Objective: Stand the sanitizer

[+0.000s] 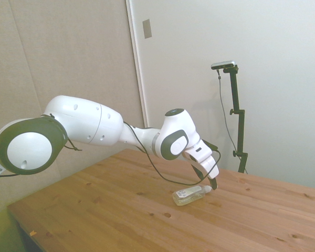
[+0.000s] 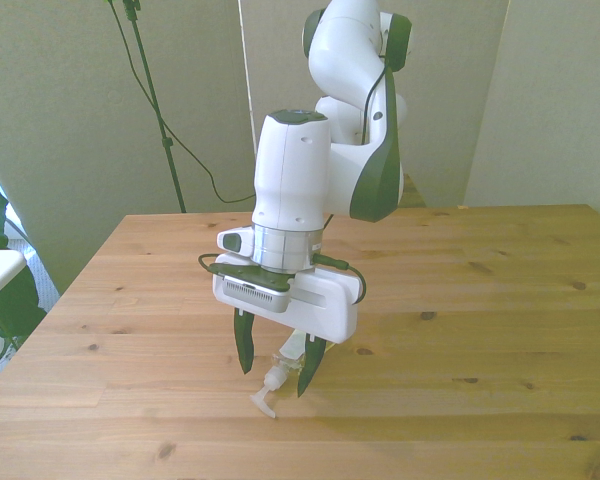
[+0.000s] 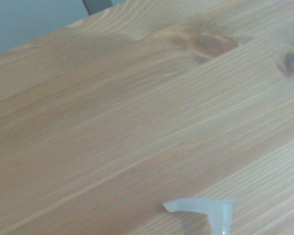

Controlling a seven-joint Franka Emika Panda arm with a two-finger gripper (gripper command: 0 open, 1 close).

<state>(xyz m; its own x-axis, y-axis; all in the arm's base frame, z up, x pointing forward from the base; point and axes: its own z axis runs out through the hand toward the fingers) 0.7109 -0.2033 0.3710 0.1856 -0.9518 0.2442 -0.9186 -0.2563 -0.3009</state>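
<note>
On the wooden tabletop point(image 2: 500, 300), near its middle and toward the near edge in the front view, lying flat on its side: the sanitizer point(image 1: 191, 195), not yet standing. Spanning most of the side view from the left, reaching out low over the boards: the white arm point(image 1: 89, 128), wrist tilted forward and down. Hanging just above the bottle: the end effector point(image 2: 277, 368), dark fingers point(image 2: 244, 345) spread fully apart and gripping nothing, one to each side of the bottle's neck end in the front view. Pointing toward the near edge of the tabletop: the white pump nozzle point(image 2: 263, 400), poking out below and between the fingertips. Lying behind the end effector, mostly hidden in the front view: the clear body with pale liquid, showing plainly only in the side view. Showing in the wrist view: only the nozzle point(image 3: 206, 208) against bare wood grain.

Judging the step in hand as the approach to a grasp, with nothing lifted or turned so far. Calling next, probably, for lowering until the fingers straddle the bottle, closing firmly across it, then lifting and rotating the wrist so the base comes down flat on the tabletop. Risking a slip, since the slim, smooth body could roll or squirt out as the fingers close.
</note>
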